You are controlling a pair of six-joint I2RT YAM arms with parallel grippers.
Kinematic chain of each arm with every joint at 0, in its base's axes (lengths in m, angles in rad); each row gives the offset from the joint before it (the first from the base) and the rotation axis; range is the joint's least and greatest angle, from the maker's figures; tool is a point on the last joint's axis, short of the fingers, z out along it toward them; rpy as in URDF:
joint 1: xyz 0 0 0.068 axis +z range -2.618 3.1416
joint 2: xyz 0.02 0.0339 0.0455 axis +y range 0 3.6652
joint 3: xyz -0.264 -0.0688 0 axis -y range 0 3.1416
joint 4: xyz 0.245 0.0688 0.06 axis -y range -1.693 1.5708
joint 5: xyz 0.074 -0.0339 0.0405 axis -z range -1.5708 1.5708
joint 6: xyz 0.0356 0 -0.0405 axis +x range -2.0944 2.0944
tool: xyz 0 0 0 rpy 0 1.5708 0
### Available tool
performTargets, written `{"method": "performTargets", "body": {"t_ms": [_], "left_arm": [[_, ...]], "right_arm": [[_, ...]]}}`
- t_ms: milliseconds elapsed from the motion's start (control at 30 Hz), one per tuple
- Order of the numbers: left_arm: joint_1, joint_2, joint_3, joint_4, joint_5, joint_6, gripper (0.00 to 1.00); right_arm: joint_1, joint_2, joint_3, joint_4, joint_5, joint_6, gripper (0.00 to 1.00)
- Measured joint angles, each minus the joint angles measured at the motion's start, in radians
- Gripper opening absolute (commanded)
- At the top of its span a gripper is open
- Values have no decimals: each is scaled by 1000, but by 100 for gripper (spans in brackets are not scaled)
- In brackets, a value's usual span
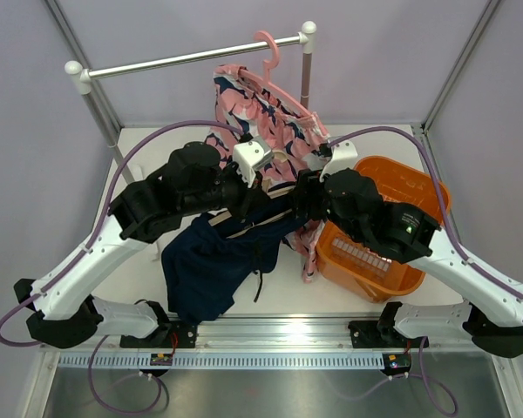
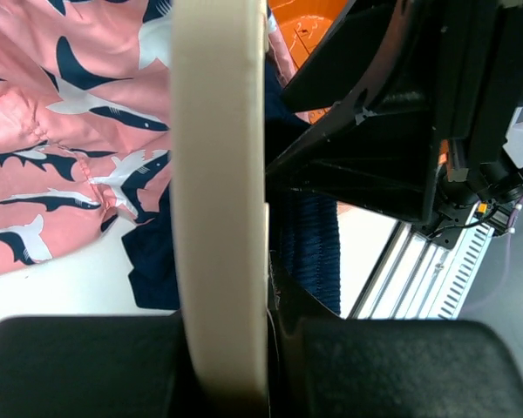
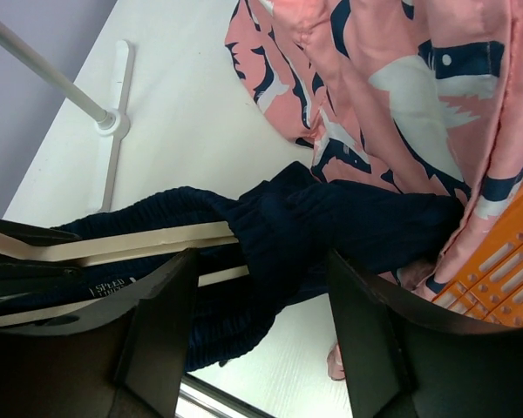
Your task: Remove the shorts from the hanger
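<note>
The white counter [image 1: 283, 292] carries a rail [image 1: 192, 57] with a pink shark-print garment [image 1: 253, 109], and an orange basket [image 1: 349, 252] on my right. Between my two arms the dark blue shorts [image 1: 213, 266] hang from a cream hanger [image 2: 218, 200], and their lower part seems to reach the counter. My left gripper [image 2: 244, 348] is clamped tight on the hanger bar and holds it up. My right gripper [image 3: 261, 331] stands partly wide, with one finger on each side of the gathered waistband, not pressing it yet. To do this step well, I think I must close on the cloth only, not on the bar. I should take a thick fold, hold the left arm steady, and pull along the bar so nothing catches.
</note>
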Motion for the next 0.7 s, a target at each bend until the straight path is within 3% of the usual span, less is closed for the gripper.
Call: {"method": "performTargets", "body": {"t_ms": [200, 333, 367, 500, 700], "left_arm": [[0, -18, 0, -6, 0, 0, 0], [0, -39, 0, -15, 1, 0, 0], [0, -45, -2, -18, 1, 0, 0], [0, -96, -34, -18, 0, 0, 0], [0, -212, -109, 4, 2, 0, 0]], "right_arm": [[0, 0, -14, 3, 21, 8, 46], [1, 0, -18, 7, 45, 7, 26], [2, 0, -18, 8, 55, 3, 17], [4, 0, -18, 16, 85, -5, 0], [2, 27, 30, 7, 156, -37, 0]]}}
